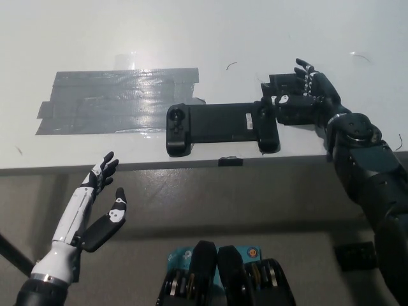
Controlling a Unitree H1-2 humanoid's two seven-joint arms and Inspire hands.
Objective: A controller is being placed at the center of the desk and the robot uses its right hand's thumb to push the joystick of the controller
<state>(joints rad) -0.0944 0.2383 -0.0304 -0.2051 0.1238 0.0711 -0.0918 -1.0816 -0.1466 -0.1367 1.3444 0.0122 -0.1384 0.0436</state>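
A black controller (220,127) lies flat near the front edge of the white desk (191,38), with a joystick (176,116) at its left end and another by its right grip (261,112). My black right hand (303,95) hovers open just past the controller's right end, palm turned toward it, thumb tip close to the right grip and apart from the right joystick. My white left hand (95,204) rests open below the desk's front edge at the lower left, holding nothing.
A large patch of grey tape (115,102) covers the desk left of the controller. A black pad (296,95) lies under my right hand. A small black clip (230,161) sits on the desk's front edge.
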